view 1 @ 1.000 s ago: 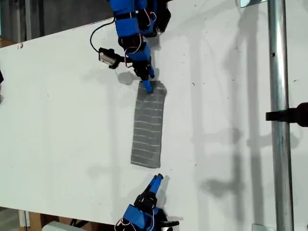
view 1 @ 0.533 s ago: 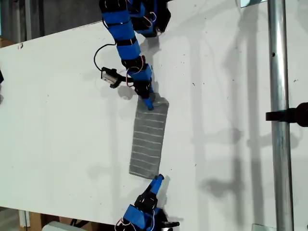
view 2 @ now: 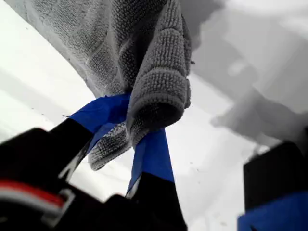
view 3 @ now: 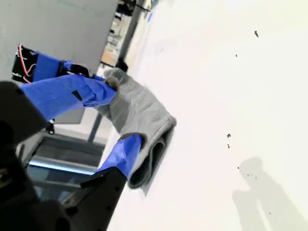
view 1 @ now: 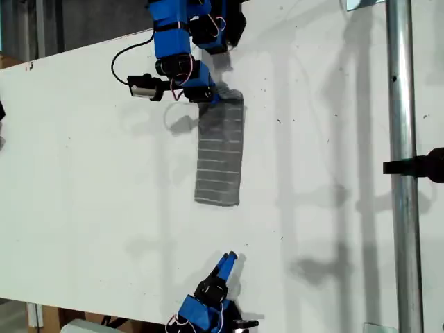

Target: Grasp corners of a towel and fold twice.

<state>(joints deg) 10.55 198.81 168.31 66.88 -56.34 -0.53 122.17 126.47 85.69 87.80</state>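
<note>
We find the towel (view 1: pixel 220 154) lying as a long, narrow folded strip on the white bench (view 1: pixel 90 159), in the upper middle of the exterior view. Its white stripes run across the strip. The far end of the strip, toward the top of the frame, is lifted off the bench; the near end lies flat with a straight folded edge.

My first gripper (view 1: pixel 210 95) stands at the top of the exterior view, at the lifted end of the towel. In the first wrist view its blue-taped fingers (view 2: pixel 149 156) are closed narrow on a bunched corner (view 2: pixel 159 103) of the grey cloth, which folds over the finger tips in several layers.

My second gripper (view 1: pixel 227 260) sits at the bottom centre of the exterior view, well apart from the near end of the towel, over bare bench. In the second wrist view its fingers (view 3: pixel 122 154) stand apart with nothing between them, and the towel (view 3: pixel 139 118) lies beyond them.

A metal pole (view 1: pixel 402 166) runs down the exterior view's right side.
</note>
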